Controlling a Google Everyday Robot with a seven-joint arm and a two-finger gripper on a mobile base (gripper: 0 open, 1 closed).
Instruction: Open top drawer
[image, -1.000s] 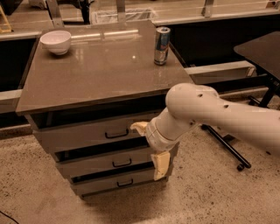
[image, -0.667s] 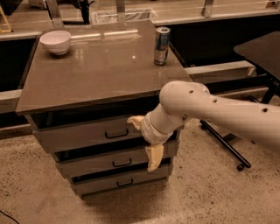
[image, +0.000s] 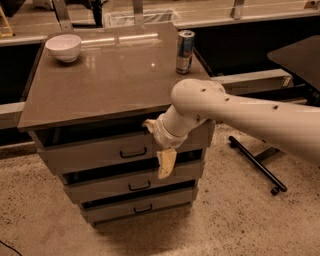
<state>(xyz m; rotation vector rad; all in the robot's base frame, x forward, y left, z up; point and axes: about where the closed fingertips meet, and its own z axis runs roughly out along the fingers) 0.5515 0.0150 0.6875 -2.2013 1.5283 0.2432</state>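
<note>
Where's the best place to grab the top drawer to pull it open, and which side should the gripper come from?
Take the small black bar handle at the centre of the top drawer front. It is a horizontal bar and the only graspable part on the flat front, so come straight from the front and pinch it top and bottom. The gripper sits just right of the handle, fingers apart.

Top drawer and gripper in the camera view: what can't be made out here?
- Top drawer interior: hidden in the dark gap under the cabinet top.
- Gripper, at the drawer's right front: any contact with the drawer is hidden behind the arm.
- Arm's base: cut off by the right edge.
- Can label: too small to read.
</note>
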